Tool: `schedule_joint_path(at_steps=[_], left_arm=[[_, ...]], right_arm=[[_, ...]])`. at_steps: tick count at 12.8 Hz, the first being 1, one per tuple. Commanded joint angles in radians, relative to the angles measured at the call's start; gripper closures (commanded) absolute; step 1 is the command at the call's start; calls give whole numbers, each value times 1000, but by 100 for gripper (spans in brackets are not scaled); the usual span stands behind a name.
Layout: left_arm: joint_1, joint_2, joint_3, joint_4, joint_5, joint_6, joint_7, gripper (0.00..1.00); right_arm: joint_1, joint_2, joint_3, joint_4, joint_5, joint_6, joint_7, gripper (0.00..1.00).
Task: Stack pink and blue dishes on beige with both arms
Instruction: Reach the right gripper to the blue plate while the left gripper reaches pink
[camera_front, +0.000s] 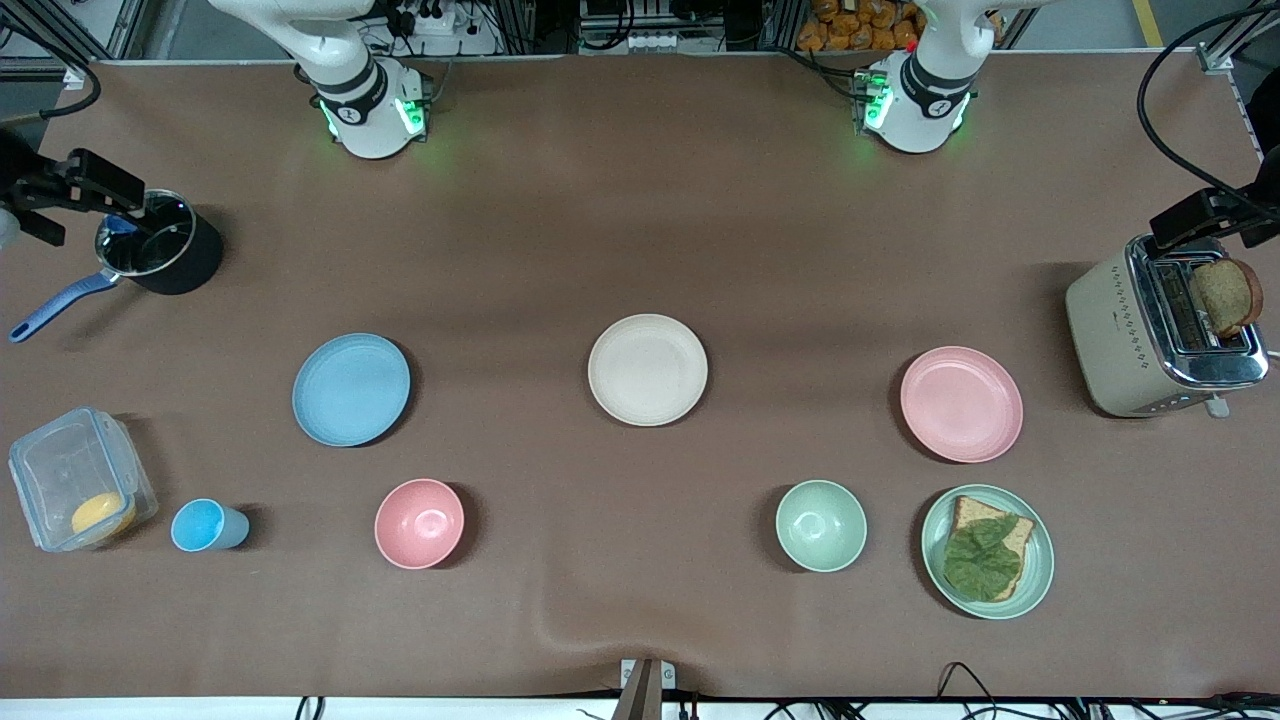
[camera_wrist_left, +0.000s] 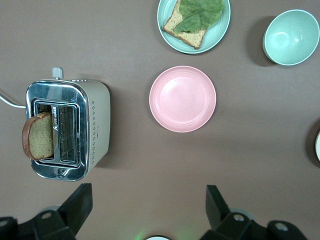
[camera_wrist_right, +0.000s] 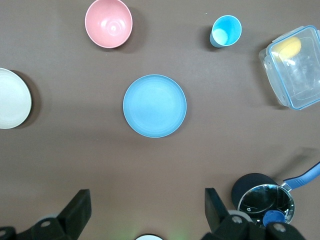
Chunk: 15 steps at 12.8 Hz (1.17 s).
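The beige plate lies mid-table with nothing on it. Toward the right arm's end lies the blue plate, and toward the left arm's end the pink plate. All three lie flat and apart from each other. My left gripper hangs open high over the table by the toaster, holding nothing. My right gripper hangs open high over the table by the saucepan, also holding nothing.
A toaster with a bread slice stands beside the pink plate. A green plate with a sandwich, a green bowl, a pink bowl, a blue cup and a clear box lie nearer the camera. A saucepan stands by the right gripper.
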Motion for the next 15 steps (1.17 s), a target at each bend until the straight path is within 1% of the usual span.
schedule_joint_path(at_steps=[1, 3, 4, 6, 7, 8, 10, 13, 15], left_arm=[[3, -4, 4, 10, -19, -11, 0, 0], [2, 4, 5, 11, -3, -11, 5, 0], [2, 14, 1, 4, 26, -11, 7, 0], [5, 62, -1, -53, 44, -10, -12, 0], [11, 88, 4, -77, 43, 16, -28, 0], [44, 108, 1, -103, 44, 61, -39, 0], [55, 143, 2, -192, 43, 186, -45, 0], [111, 212, -1, -315, 31, 386, -52, 0], [115, 235, 1, -412, 29, 511, -53, 0]], right_arm=[[-20, -22, 9, -24, 12, 12, -17, 0], [-18, -22, 9, -24, 12, 12, -17, 0], [-18, -22, 9, -24, 14, 12, -17, 0], [-18, -19, 7, -25, 12, 10, -17, 0], [-20, -18, 7, -35, 12, 10, -17, 0], [-21, -18, 7, -53, 12, 13, -17, 0], [-36, -15, 5, -88, 12, 16, -15, 0], [-53, 13, 5, -177, 11, 93, -15, 0], [-66, 57, 5, -241, 12, 163, -15, 0]])
